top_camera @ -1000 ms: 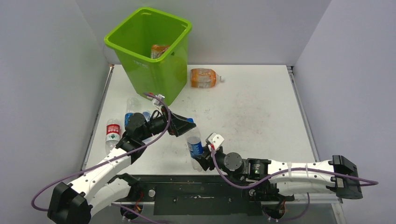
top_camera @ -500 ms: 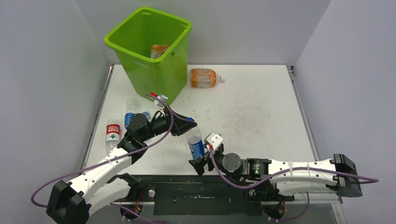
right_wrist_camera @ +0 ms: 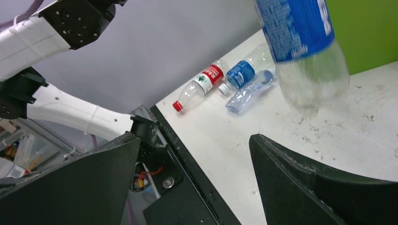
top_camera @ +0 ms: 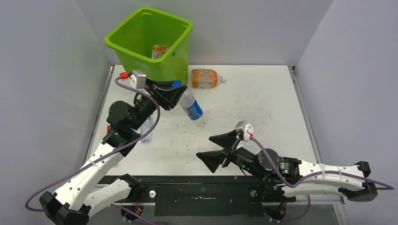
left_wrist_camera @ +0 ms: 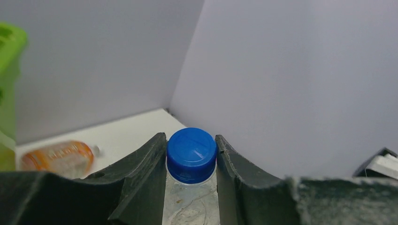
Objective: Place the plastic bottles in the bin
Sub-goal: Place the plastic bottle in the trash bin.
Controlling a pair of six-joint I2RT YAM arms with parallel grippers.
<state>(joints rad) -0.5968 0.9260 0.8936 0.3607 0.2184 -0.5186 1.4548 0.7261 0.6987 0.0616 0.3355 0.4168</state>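
Tall lime-green plastic bin (top_camera: 174, 70) stands at the far left of the white tabletop (top_camera: 263, 117) and serves as landmark. Left fingers (top_camera: 166, 96) are closed narrow on the neck of a clear plastic bottle with a blue label and blue cap (top_camera: 191, 107), just in front of the bin's front wall near its right corner. The left wrist view shows both fingers pressed against the neck directly under the cap (left_wrist_camera: 191, 154). The bottle hangs tilted, cap toward the bin and base pointing away from it, clear of the tabletop and outside the bin. Right fingers (top_camera: 224, 139) stand wide apart and hold nothing, well in front of the bin and to its right, high over the near part of the tabletop. One orange plastic bottle (top_camera: 160, 50) lies inside the bin. Another orange plastic bottle with a pale cap (top_camera: 204, 78) lies on its side just right of the bin. In front of the bin to the left, three more lie close together: a clear bottle with a red label (right_wrist_camera: 199, 86), a clear bottle with a blue label (right_wrist_camera: 244, 72) and a crumpled clear bottle (right_wrist_camera: 248, 91).
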